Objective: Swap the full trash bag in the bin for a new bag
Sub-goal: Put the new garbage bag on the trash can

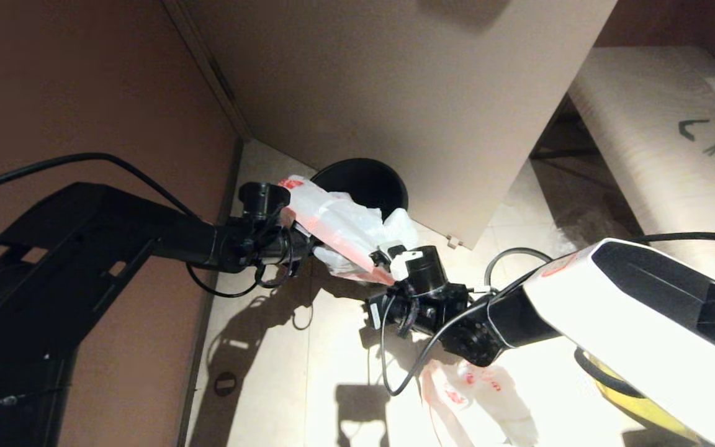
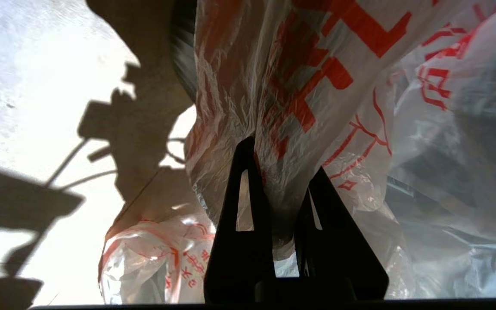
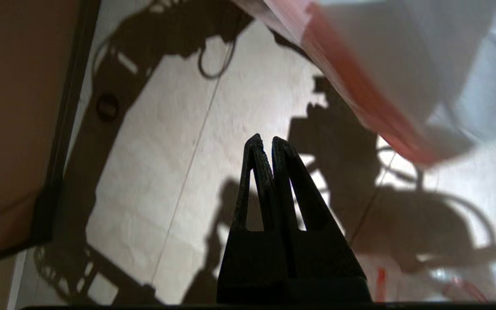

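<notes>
The new bag (image 1: 339,226), thin white film with red print and a pink-red edge, hangs stretched in the air just in front of the open black bin (image 1: 364,183). My left gripper (image 2: 282,159) is shut on a bunch of its film, and in the head view it (image 1: 300,239) sits at the bag's left end. My right gripper (image 3: 267,142) is shut with nothing in it, pointing at the floor just below the bag's pink-red edge (image 3: 360,99). The full trash bag (image 1: 481,391) lies on the floor under the right arm (image 1: 475,316), and the left wrist view shows it too (image 2: 153,258).
A large beige panel (image 1: 395,93) stands right behind the bin, and a brown wall (image 1: 84,93) runs along the left. A yellow tote (image 1: 637,403) sits at the lower right under the right arm. A pale table (image 1: 643,124) with small items is at the far right.
</notes>
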